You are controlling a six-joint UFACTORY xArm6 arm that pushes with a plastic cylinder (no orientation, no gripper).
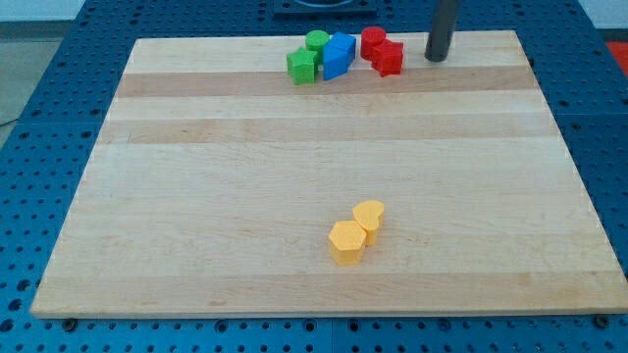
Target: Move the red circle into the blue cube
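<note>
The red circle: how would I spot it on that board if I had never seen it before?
Start at the wooden board and look along its top edge, where a cluster of coloured blocks sits. The red circle is the round red piece right of the blue cube. Its red neighbour, just below and right, is jagged-edged rather than round; my tip stands further right.

The red circle [372, 40] lies flat near the top edge of the frame, slightly right of centre, a short round block. The blue cube [338, 55] sits just to its left, a little lower, nearly touching it; whether they touch is unclear.
</note>
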